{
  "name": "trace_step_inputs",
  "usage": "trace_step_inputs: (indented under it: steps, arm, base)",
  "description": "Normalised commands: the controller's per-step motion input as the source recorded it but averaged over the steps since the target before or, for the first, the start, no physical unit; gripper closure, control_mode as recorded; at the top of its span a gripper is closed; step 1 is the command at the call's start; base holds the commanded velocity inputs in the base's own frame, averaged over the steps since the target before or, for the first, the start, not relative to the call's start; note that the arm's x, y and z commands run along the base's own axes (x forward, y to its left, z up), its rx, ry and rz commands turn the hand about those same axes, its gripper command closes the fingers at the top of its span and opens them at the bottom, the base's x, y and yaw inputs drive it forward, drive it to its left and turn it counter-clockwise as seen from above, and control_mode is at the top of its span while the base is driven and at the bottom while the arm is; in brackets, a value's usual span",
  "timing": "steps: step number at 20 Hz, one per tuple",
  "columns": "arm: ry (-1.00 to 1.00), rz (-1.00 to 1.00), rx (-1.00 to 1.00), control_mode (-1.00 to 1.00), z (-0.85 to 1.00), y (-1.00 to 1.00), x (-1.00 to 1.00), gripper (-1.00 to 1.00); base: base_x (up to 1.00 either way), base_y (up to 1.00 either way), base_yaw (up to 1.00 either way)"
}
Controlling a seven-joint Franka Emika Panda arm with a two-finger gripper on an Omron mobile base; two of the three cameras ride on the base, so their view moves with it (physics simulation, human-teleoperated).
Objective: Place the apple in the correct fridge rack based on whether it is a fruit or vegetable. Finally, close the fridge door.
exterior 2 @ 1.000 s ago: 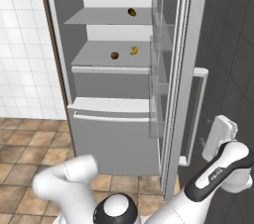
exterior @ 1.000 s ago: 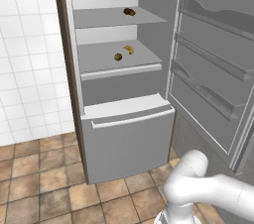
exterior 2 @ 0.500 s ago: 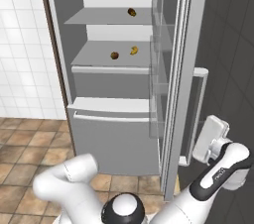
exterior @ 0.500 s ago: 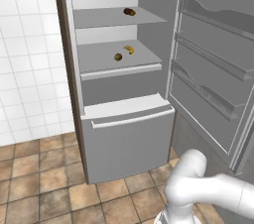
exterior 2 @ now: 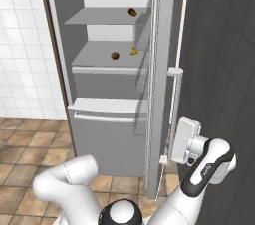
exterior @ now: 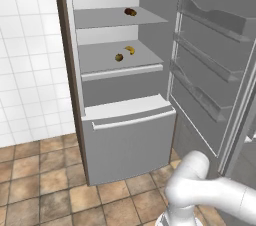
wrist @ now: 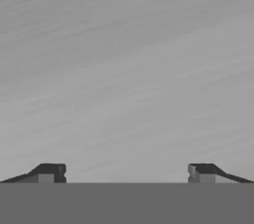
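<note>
While your fridge door stands wide open, record the findings below.

Hand: your gripper [wrist: 126, 172] has its two fingertips [wrist: 49, 172] spread far apart, wide open, with nothing between them.
Hand position: in the right base view the hand [exterior 2: 183, 141] sits at the outer face of the fridge door [exterior 2: 162, 69], low down, just beside the foot of the vertical bar handle [exterior 2: 174, 104].
Hand contact: the hand view faces a flat grey surface at close range; you cannot tell whether the tips touch it.
Apple: the apple [exterior: 119, 57] lies on the fridge rack [exterior: 120, 67], the lower of the two shelves, towards its middle.
Neighbour on rack: a yellow curved fruit [exterior: 130, 49] lies near the apple, behind and to its right, apart from it.
Upper shelf: a dark brown-orange item [exterior: 130, 12] rests on the upper shelf [exterior: 112, 17].
Drawer: the drawer front [exterior: 130, 137] under the rack is shut.
Door interior: its rail shelves [exterior: 210, 20] face the fridge.
</note>
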Motion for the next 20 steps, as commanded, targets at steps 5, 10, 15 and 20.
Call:
trace_step_inputs:
  steps: [5,10,15,20]
  arm:
    - [-0.16,0.09,0.0,-1.0,0.06,1.0,0.25,-1.0]
    - [-0.26,0.0,0.0,-1.0,0.2,1.0,0.31,-1.0]
    - [-0.27,-0.09,-0.07,-1.0,0.04,1.0,0.25,-1.0]
    - [-0.13,-0.2,-0.07,-1.0,0.04,0.99,0.34,-1.0]
  base:
    - [0.0,0.0,0.0]
    - [0.0,0.0,0.0]
    - [0.0,0.0,0.0]
    - [0.0,0.0,0.0]
